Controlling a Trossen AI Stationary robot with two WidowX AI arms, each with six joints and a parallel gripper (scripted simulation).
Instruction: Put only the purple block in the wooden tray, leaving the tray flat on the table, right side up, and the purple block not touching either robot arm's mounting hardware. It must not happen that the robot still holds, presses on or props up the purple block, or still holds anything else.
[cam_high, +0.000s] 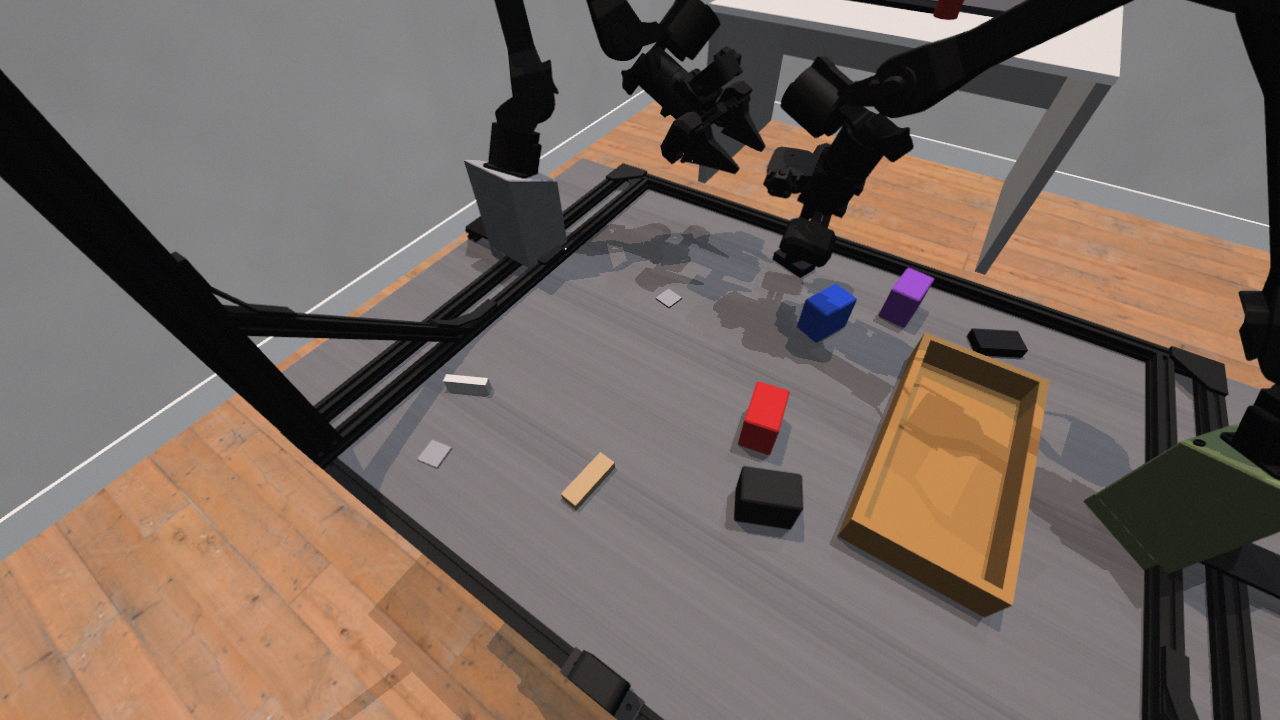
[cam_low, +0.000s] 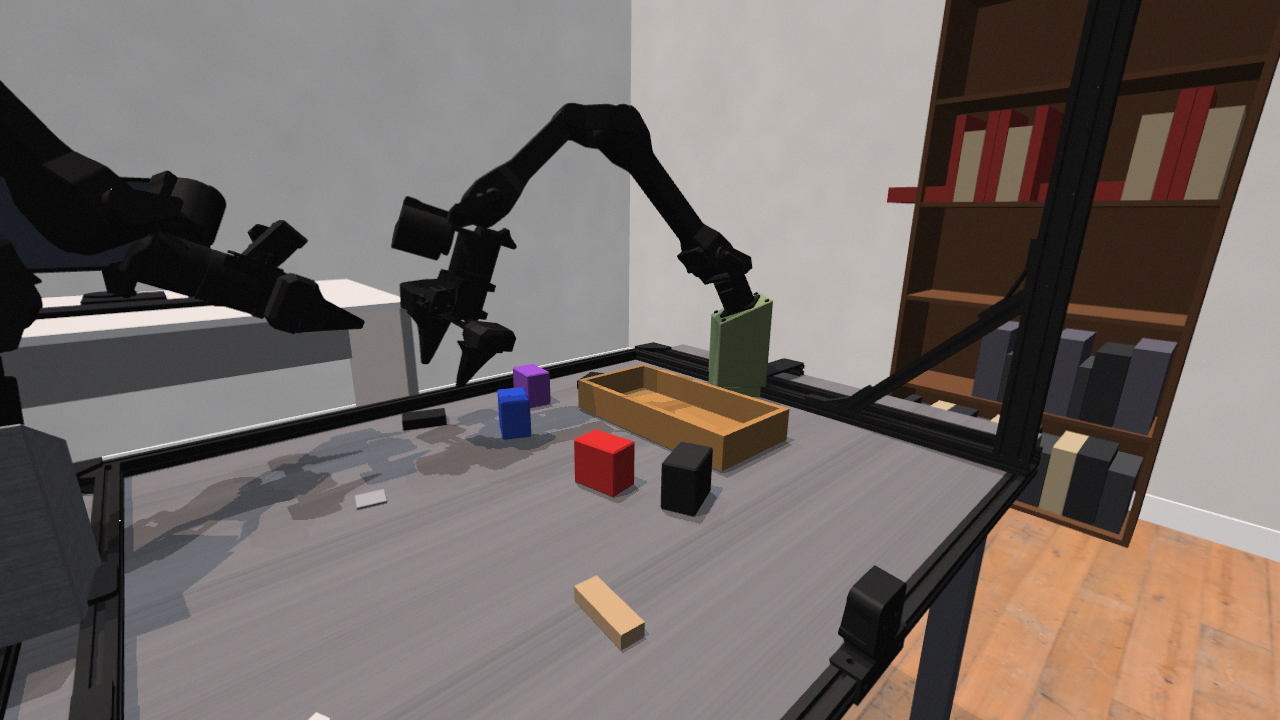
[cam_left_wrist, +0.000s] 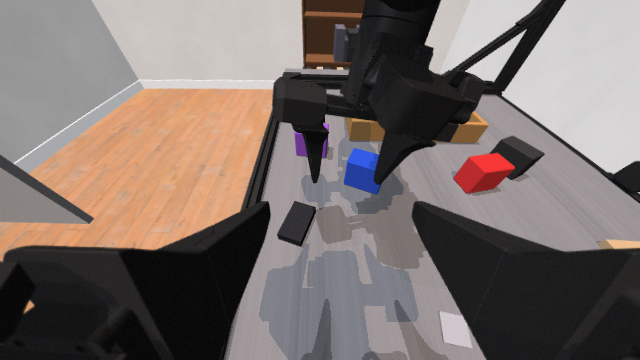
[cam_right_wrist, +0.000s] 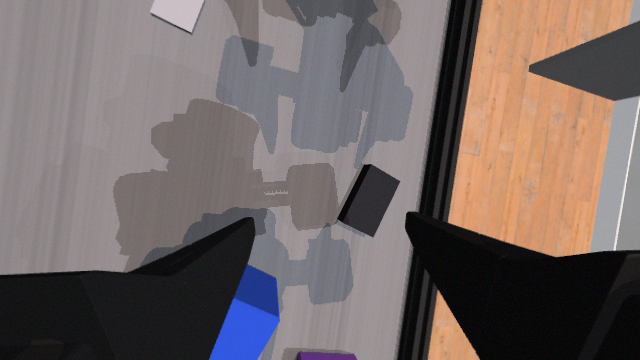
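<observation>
The purple block (cam_high: 905, 295) stands on the table near the far rail, next to a blue block (cam_high: 826, 311) and just beyond the far end of the empty wooden tray (cam_high: 948, 465). My right gripper (cam_high: 803, 248) is open and empty. It hangs above the table beside the blue block, left of the purple block. In the right wrist view its fingers frame a flat black piece (cam_right_wrist: 370, 200), with the blue block (cam_right_wrist: 250, 320) and the purple block's top edge (cam_right_wrist: 327, 356) at the bottom. My left gripper (cam_high: 707, 134) is open and empty, held high behind it.
A red block (cam_high: 763, 416) and a black block (cam_high: 768, 497) lie left of the tray. Another flat black piece (cam_high: 996, 341) lies by the tray's far corner. A tan bar (cam_high: 588, 478), a white bar (cam_high: 466, 384) and two pale tiles (cam_high: 668, 298) (cam_high: 434, 453) lie further left.
</observation>
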